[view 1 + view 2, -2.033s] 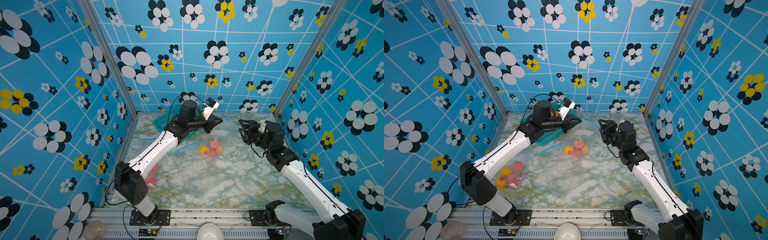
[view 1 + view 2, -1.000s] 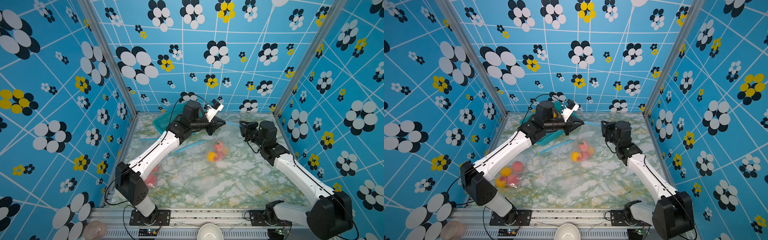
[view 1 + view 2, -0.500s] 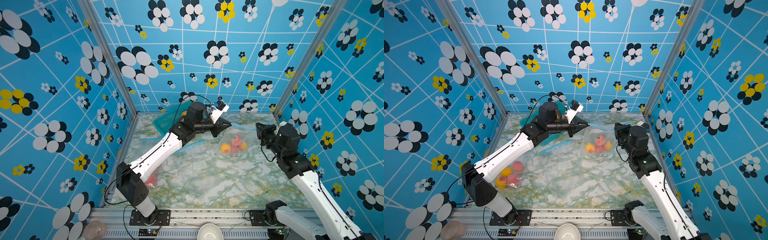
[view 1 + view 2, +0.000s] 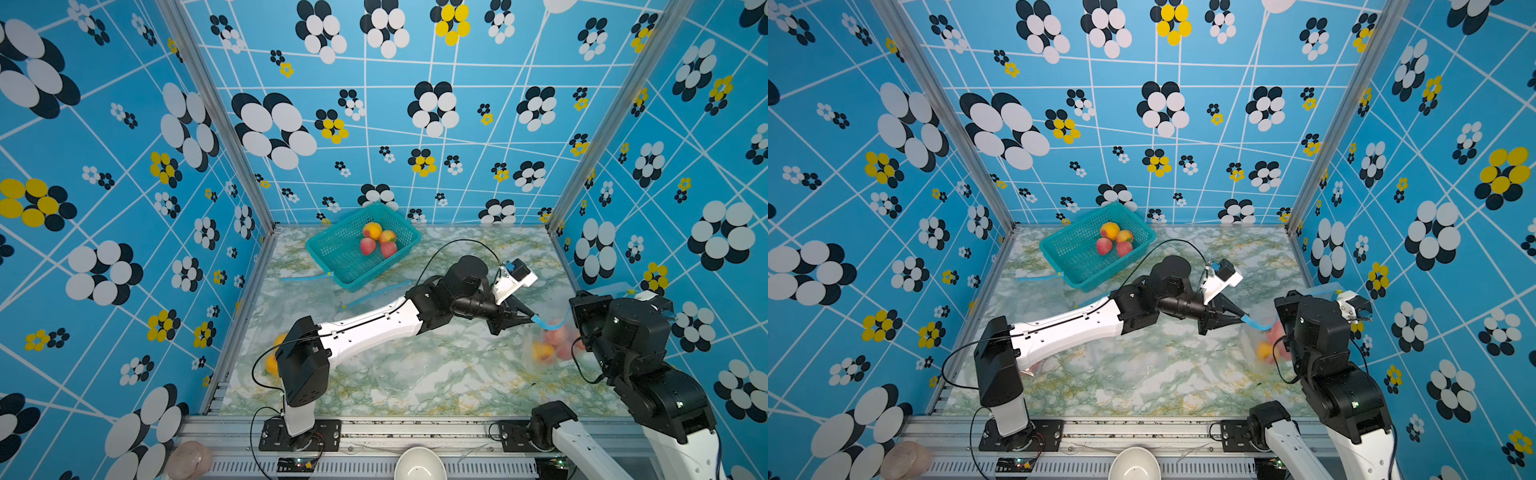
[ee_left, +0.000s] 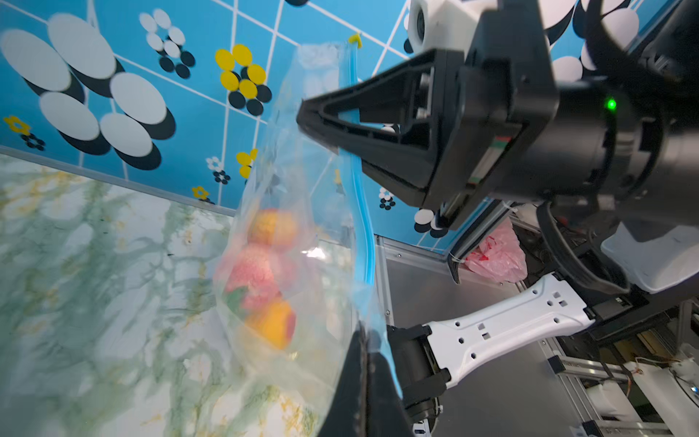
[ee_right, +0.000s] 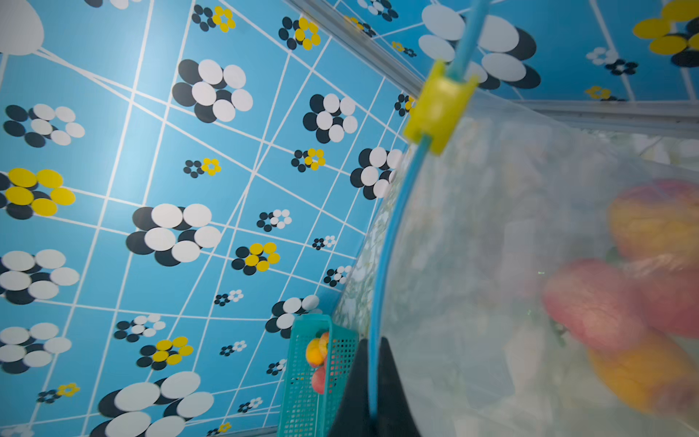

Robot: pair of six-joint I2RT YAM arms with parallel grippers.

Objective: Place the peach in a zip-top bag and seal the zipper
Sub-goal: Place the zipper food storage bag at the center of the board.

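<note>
Left arm: stretched long and low from its front-left base across the surface (image 4: 415, 374) toward the right wall. Forearm near level, wrist in line with it. Left fingers (image 4: 521, 316) clenched on the blue strip (image 5: 355, 178) of the bag (image 4: 530, 359). The left wrist view shows their tips tight on one end of the strip.

Right arm: folded close by the right wall, elbow raised, wrist lifted beside the bag and aimed back toward the left arm. Right fingers (image 5: 397, 166) pinched shut on the same strip, farther along it, between the left fingers and the yellow slider (image 6: 438, 106).

The bag hangs from the strip at the right side of the surface, sagging under the two grips. Peaches (image 5: 261, 272) sit low inside it, blurred. Cannot tell whether its bottom touches the surface, or whether the zipper is sealed.

Basket (image 4: 332, 249) at the back, well apart from both arms, holds four more peaches. A second bag (image 4: 270, 365) with fruit lies by the left arm's base, partly hidden by the arm.
</note>
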